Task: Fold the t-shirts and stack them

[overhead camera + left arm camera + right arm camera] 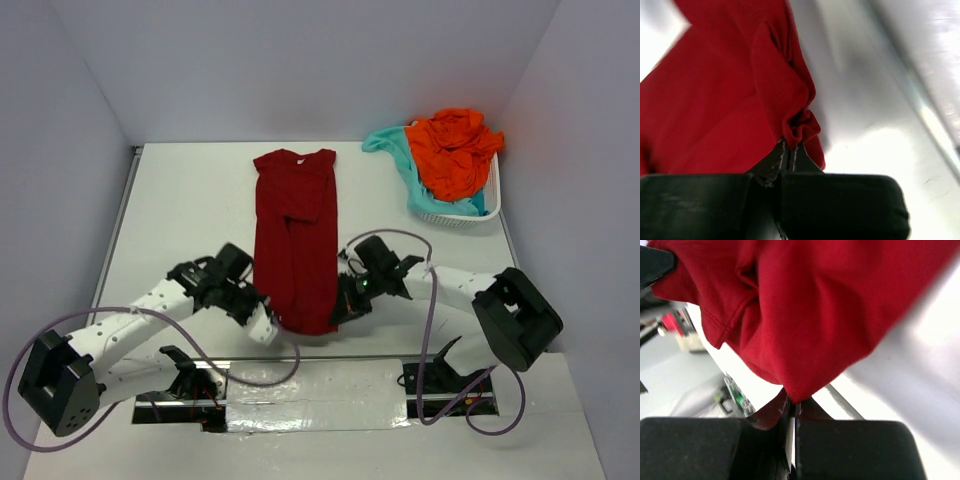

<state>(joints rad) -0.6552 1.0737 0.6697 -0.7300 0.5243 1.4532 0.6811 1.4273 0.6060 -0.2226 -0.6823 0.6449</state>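
L gripper (272, 322) sits low at the near-left of the table (180, 220), jaws shut tight on the near-left hem corner of the red shirt (295, 240). In the left wrist view the gripper (788, 150) pinches a bunched fold of the red cloth (715, 110).

Red shirt lies at table centre, folded narrow w/ sleeves turned in. Long axis runs near-to-far: collar at the far end, hem at the near end twd the arm bases, roughly straight.

R gripper (340, 308) is at the shirt's near-right hem corner, jaws also closed on the cloth. In the right wrist view the gripper (792, 402) nips the hem edge, and the shirt (815, 315) hangs in folds above it.

Far right: white basket (450, 215) w/ orange shirt (455, 150) heaped on top and mint shirt (395, 150) draped over its left rim.
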